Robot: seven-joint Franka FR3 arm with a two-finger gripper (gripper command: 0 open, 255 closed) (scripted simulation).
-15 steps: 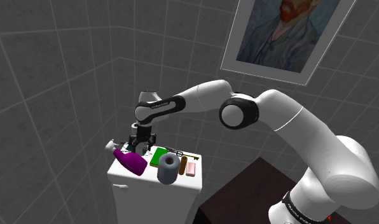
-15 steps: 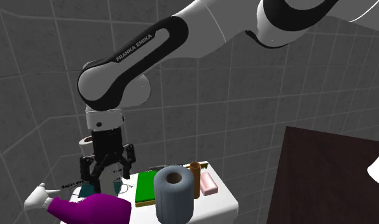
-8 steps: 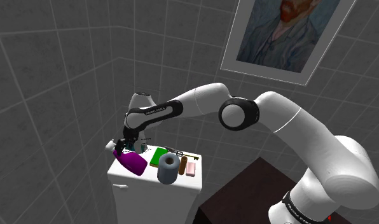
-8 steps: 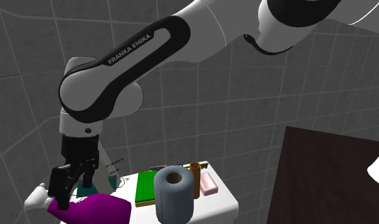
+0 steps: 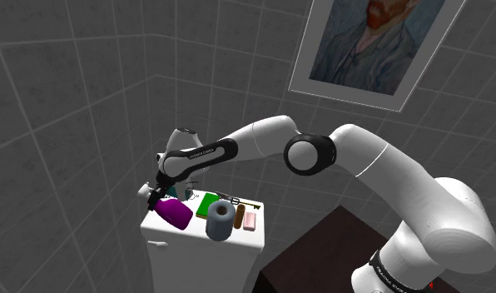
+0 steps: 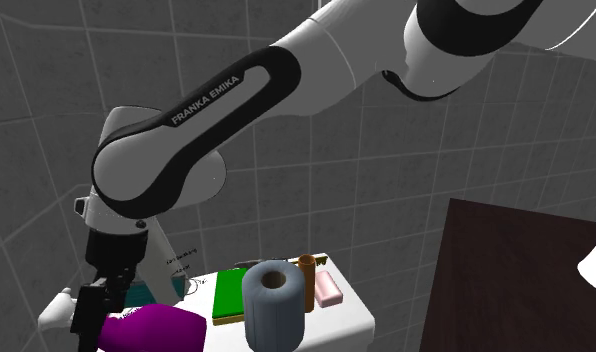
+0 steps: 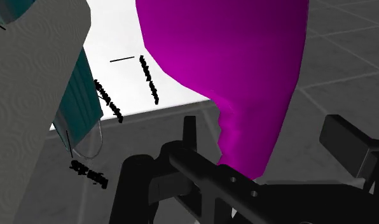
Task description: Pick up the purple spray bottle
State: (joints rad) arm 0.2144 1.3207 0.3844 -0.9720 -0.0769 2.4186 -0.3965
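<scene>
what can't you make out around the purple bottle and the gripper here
The purple spray bottle: its lower side is cut off by the second exterior view's bottom edge.
Its spray head: in the wrist view the neck runs behind the body of the open gripper.
Black lettering beside the teal face mask: too small to read, wrist view.
The framed portrait: cut off by the shoulder view's top edge.

Dim, flat light keeps the tiled walls dark grey. The white arm looks brightest; the purple bottle shades from vivid to dark.
</scene>
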